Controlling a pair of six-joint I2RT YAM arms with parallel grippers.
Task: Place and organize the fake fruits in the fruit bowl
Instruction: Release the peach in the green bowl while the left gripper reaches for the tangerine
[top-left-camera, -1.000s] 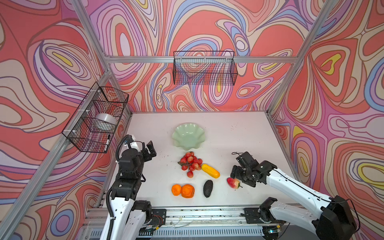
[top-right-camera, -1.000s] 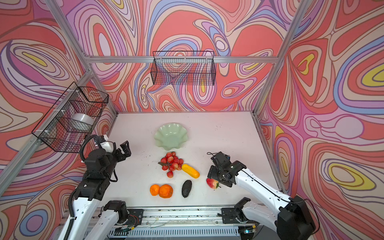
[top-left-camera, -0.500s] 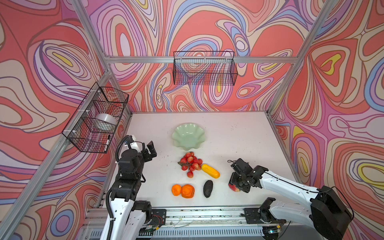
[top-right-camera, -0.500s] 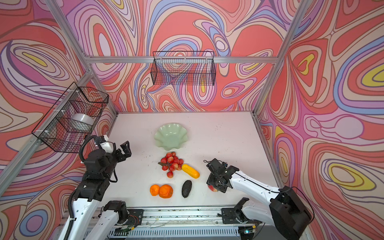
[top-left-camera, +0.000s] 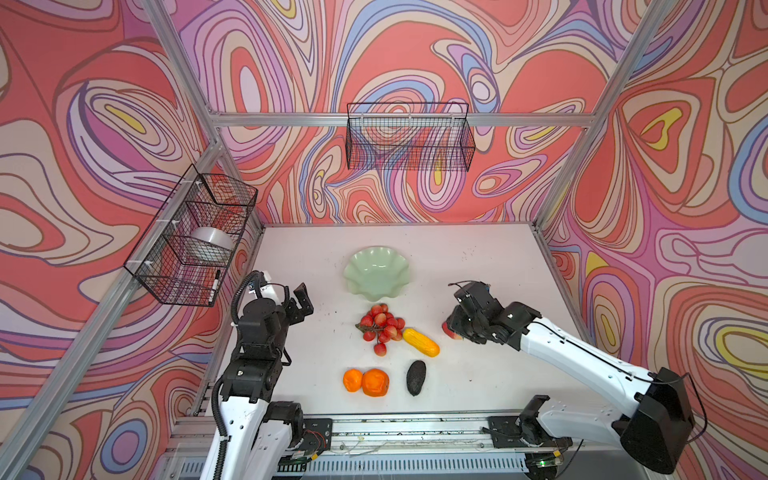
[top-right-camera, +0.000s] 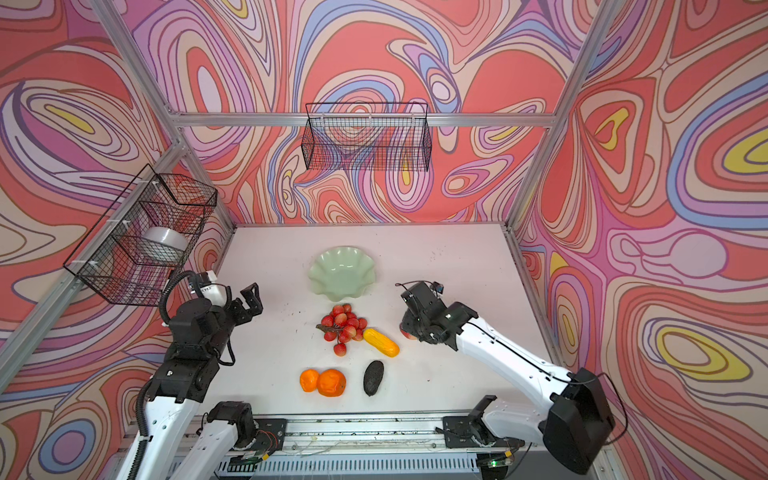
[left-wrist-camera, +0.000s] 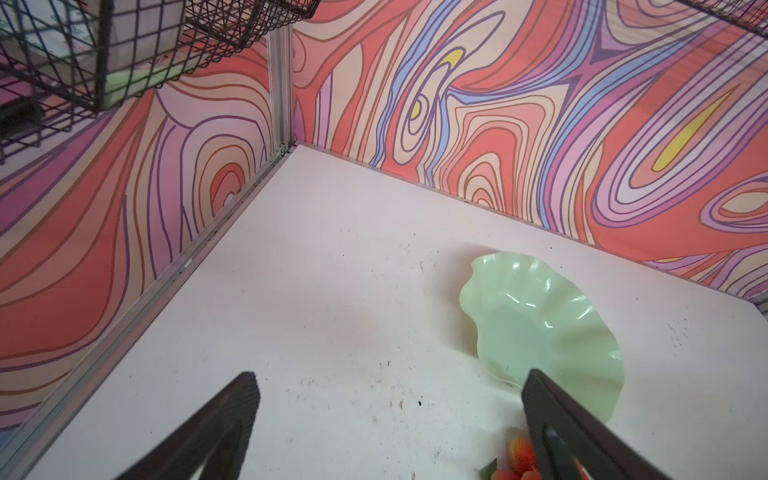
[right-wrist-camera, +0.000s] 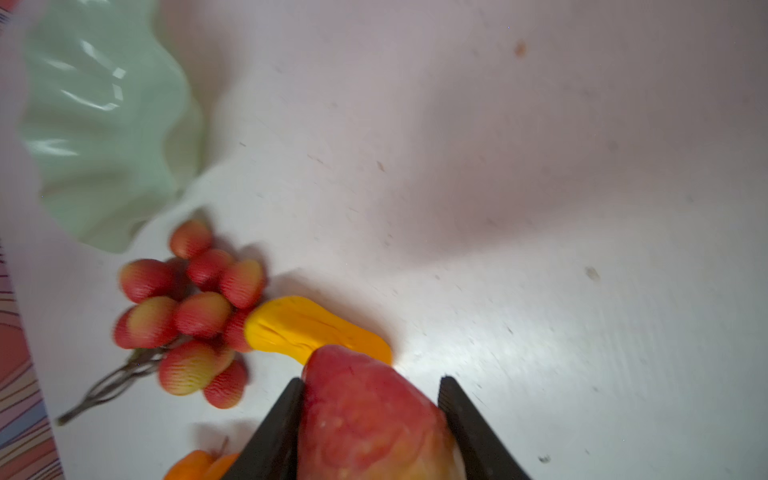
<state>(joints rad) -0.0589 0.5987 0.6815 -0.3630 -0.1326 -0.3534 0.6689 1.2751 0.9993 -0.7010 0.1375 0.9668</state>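
Observation:
The pale green fruit bowl (top-left-camera: 376, 277) (top-right-camera: 341, 272) (left-wrist-camera: 540, 328) (right-wrist-camera: 104, 124) stands empty mid-table. In front of it lie a red grape bunch (top-left-camera: 382, 326) (right-wrist-camera: 191, 311), a yellow oblong piece (top-left-camera: 421, 343) (right-wrist-camera: 307, 328), a dark avocado (top-left-camera: 416, 377) and two oranges (top-left-camera: 365, 381) (top-right-camera: 323, 381). My right gripper (top-left-camera: 453, 328) (right-wrist-camera: 372, 379) is shut on the red peach-like fruit (top-left-camera: 449, 331) (right-wrist-camera: 370, 419), held above the table right of the yellow piece. My left gripper (top-left-camera: 305, 301) (left-wrist-camera: 390, 376) hangs open and empty, left of the grapes.
A black wire basket (top-left-camera: 409, 137) hangs on the back wall. Another wire basket (top-left-camera: 195, 237) on the left wall holds a white round object (top-left-camera: 212, 241). Patterned walls and aluminium rails close the table on three sides.
My right gripper closed on the red fruit near the front right, then carried it up and toward the back, nearer the bowl. The left arm stayed still.

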